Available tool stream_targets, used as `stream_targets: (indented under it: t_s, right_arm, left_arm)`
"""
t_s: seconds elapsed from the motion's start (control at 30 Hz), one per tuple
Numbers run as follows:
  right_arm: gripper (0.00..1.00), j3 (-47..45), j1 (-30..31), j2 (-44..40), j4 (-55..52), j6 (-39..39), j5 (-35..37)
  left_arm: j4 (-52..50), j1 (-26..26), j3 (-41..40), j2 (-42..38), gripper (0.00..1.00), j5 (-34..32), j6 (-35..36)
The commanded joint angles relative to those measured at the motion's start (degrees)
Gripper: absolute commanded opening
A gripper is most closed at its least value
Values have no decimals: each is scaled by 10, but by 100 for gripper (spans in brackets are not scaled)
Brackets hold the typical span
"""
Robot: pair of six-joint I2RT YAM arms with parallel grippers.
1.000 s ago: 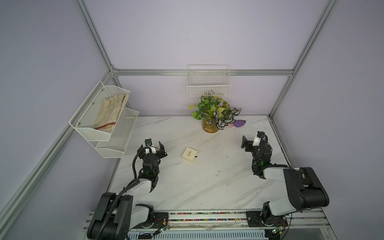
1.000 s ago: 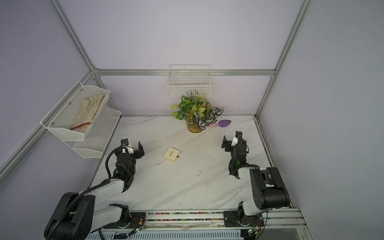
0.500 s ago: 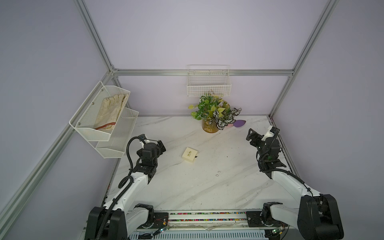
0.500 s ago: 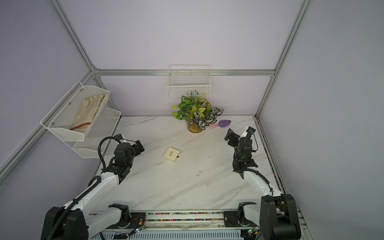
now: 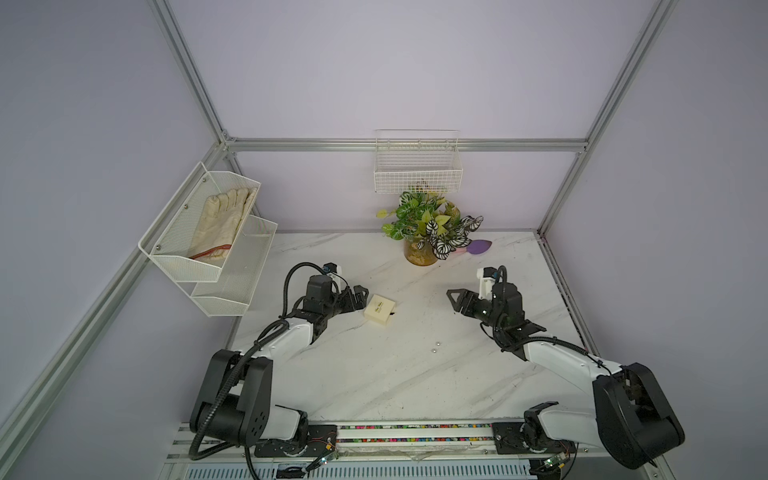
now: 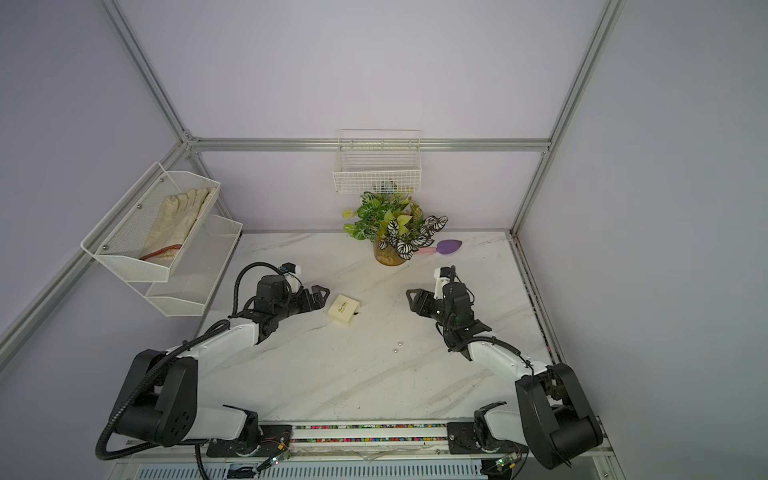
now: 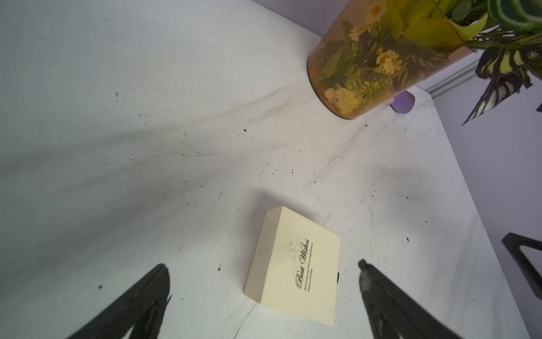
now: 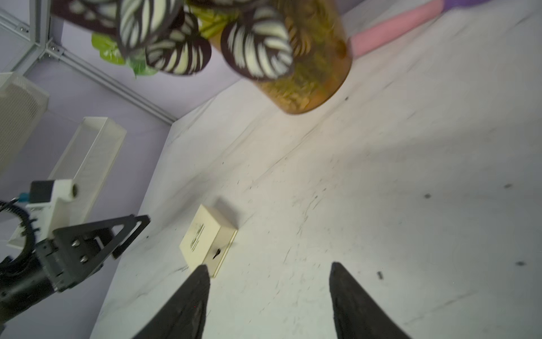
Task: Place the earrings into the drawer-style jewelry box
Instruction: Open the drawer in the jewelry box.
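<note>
Cream jewelry box lies just beside left pincer, untouched.

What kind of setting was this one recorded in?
Likely a robot lab test cell: an aluminium frame with plain lilac walls, the left arm and right arm mounted on a front rail, and a marble-look table staged with a potted plant.

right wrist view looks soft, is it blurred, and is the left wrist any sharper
Right wrist view: motion-smeared, the print on the box unreadable, the plant soft. Left wrist view: sharp, the box print reads clearly. Both top views: crisp, evenly lit.
</note>
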Motion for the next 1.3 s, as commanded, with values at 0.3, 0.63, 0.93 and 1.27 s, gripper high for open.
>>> stream_targets:
  t_s: [0.3, 0.63, 0.93, 1.27]
  right_arm:
    - [43, 96, 138, 185, 22, 106, -32]
    - [38, 166, 156, 298, 51, 173, -40]
    - [34, 208, 156, 353, 60, 211, -37]
    - [33, 226, 156, 371, 65, 226, -46]
  left_arm:
    - [21, -5, 96, 137, 73, 147, -6]
    - [-14, -6, 105, 155, 66, 118, 14]
    - [-25, -7, 113, 172, 58, 119, 27]
    - [-37, -9, 111, 185, 50, 98, 32]
